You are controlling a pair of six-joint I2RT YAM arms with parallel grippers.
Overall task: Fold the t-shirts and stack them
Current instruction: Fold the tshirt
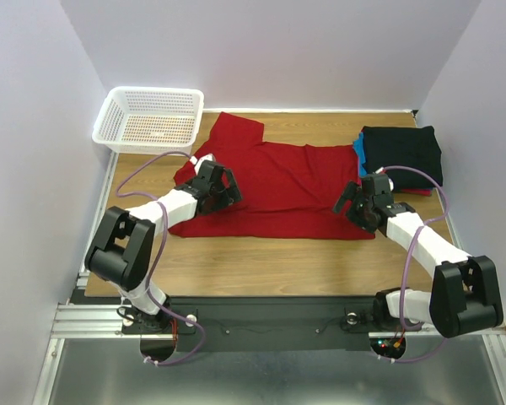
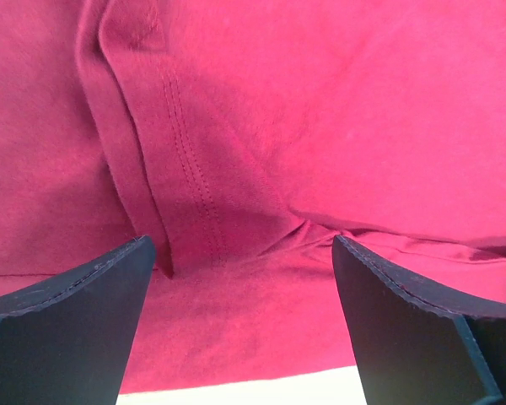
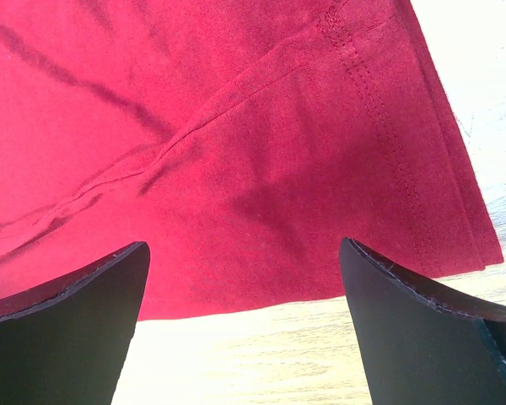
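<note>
A plain bright red t-shirt [image 1: 278, 181] lies with its front side folded in on the wooden table, collar end to the left. My left gripper [image 1: 222, 191] hovers open over its left part, above a sleeve seam [image 2: 190, 169] near the front edge. My right gripper [image 1: 360, 205] hovers open over the shirt's right hem corner [image 3: 438, 211], the jaws straddling the cloth edge. A stack of folded shirts, black [image 1: 403, 152] on top with blue [image 1: 357, 150] and pink-red [image 1: 417, 191] edges showing beneath, sits at the back right.
A white plastic lattice basket [image 1: 149, 118] stands at the back left corner. White walls close in the table on three sides. Bare wood [image 1: 270, 266] shows between the shirt and the arm bases.
</note>
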